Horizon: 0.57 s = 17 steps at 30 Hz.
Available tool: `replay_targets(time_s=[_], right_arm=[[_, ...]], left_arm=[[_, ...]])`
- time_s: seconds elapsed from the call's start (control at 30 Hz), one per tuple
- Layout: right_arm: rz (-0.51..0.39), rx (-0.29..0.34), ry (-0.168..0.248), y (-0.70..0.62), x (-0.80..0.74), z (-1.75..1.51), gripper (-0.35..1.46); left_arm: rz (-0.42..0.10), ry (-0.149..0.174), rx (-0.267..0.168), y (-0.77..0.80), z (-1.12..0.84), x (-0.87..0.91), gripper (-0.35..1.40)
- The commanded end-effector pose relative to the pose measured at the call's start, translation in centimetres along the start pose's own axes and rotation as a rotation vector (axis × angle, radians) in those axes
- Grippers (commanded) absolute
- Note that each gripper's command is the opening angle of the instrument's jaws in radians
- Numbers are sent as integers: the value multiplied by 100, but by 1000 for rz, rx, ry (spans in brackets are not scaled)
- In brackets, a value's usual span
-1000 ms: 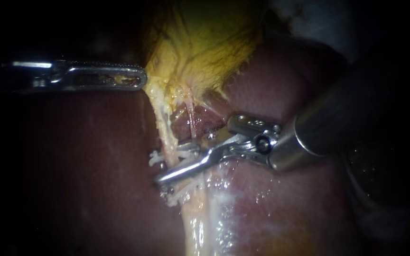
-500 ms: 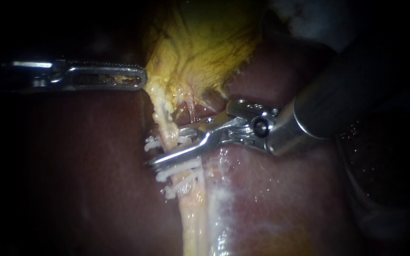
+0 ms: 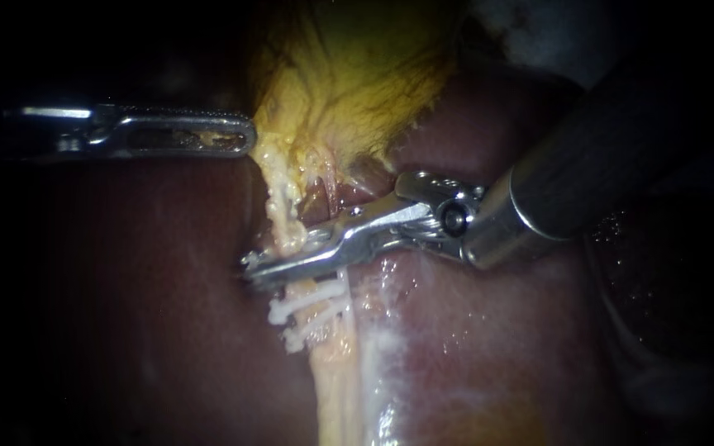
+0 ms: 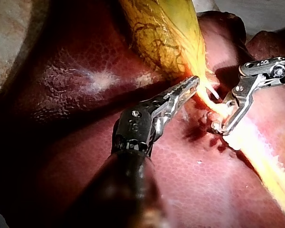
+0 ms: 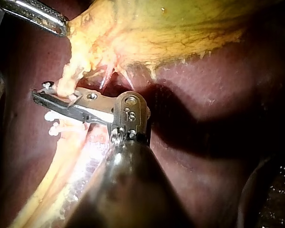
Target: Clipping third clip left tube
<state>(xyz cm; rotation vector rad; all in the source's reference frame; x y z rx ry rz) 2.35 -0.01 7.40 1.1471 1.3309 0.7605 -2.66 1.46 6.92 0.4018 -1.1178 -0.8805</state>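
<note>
Tube (image 3: 285, 225) clamped in right tool (image 3: 253, 268), crossing hidden behind metal; left tool (image 3: 244, 136) clamped on gallbladder (image 3: 349, 74) edge.

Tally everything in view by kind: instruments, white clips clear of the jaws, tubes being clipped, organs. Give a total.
Instruments: 2, left instrument, right instrument.
White clips below the right jaws: 2, upper clip, lower clip.
Clipped tube: 1.
Organs: 2, liver, gallbladder.
Total: 7.
</note>
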Motion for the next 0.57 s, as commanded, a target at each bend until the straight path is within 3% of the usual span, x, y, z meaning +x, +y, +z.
replay_targets(time_s=[0.03, 0.57], right_arm=[[-2, 2, -2, 1, -1, -1, -35], [-7, -1, -3, 10, -7, -1, -35]], left_arm=[[0, 0, 0, 0, 0, 0, -35], [0, 0, 0, 0, 0, 0, -35]])
